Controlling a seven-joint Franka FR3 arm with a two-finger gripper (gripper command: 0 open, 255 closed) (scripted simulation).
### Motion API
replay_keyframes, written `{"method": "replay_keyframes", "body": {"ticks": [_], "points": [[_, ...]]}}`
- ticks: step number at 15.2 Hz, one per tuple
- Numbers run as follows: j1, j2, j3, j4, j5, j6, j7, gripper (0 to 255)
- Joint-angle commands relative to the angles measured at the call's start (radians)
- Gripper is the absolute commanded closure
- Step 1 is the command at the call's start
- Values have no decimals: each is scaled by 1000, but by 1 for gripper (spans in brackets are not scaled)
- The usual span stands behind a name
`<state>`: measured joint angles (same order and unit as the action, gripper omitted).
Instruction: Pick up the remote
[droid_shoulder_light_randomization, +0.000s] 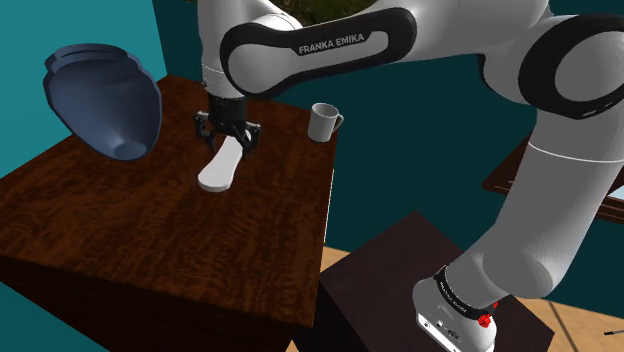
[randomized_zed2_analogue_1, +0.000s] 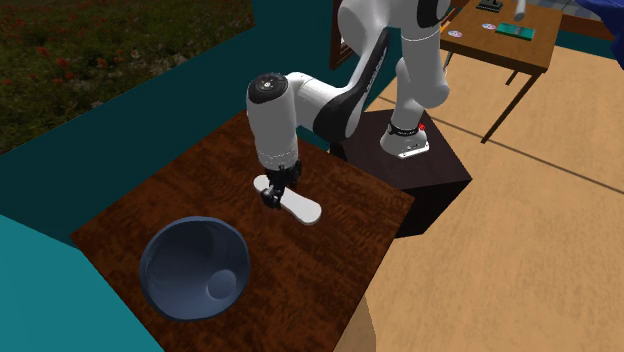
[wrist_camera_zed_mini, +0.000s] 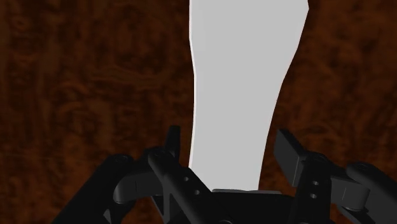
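- Black fingers of the gripper stand apart, 1 on each side of the white remote, with a thin gap showing at both sides.
- That remote lies flat near the middle of the dark wooden table, directly under the hand.
- 1 large blue vase sits tilted toward the shoulder view's left.
- 1 grey mug stands upright near the table's far corner.

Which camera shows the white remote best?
Second exterior view: the long white remote lies nearly whole on the dark wooden table. Shoulder view shows it foreshortened beneath the black pincer; wrist view shows one close-up stretch.
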<state>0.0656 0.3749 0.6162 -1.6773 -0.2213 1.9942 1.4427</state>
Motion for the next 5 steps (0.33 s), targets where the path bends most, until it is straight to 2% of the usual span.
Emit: {"method": "replay_keyframes", "body": {"ticks": [1,5], "points": [[-2,-10,3,15,7,-23,-5,255],[-2,-17,6,35,13,-49,-8,255]]}}
